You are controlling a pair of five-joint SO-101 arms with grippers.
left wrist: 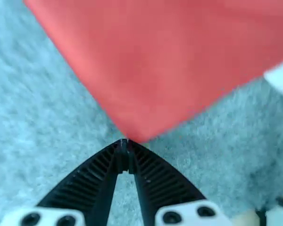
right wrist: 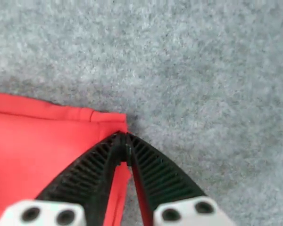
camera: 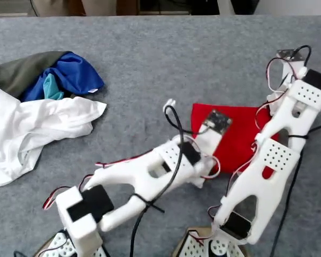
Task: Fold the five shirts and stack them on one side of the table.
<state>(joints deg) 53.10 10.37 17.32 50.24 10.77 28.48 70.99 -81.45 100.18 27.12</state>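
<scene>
Left gripper [left wrist: 125,149]: jaws closed, with the very tip of a red shirt [left wrist: 170,61] corner at the fingertips. The bite looks thin. The rest of the cloth spreads ahead of the tips over the grey table [left wrist: 33,108].

Right gripper [right wrist: 126,143]: pinched shut on another edge of the same shirt, just inside a hemmed corner. Red shows between the fingers.

Heap of unfolded shirts [camera: 43,107]: well apart from both grippers, on the left gripper's side.

Risks:
- The left's sliver of a hold likely slips under any pull, dropping that corner.
- Uneven lifting would skew the fold.
- A dragged edge could bunch against the table.
</scene>
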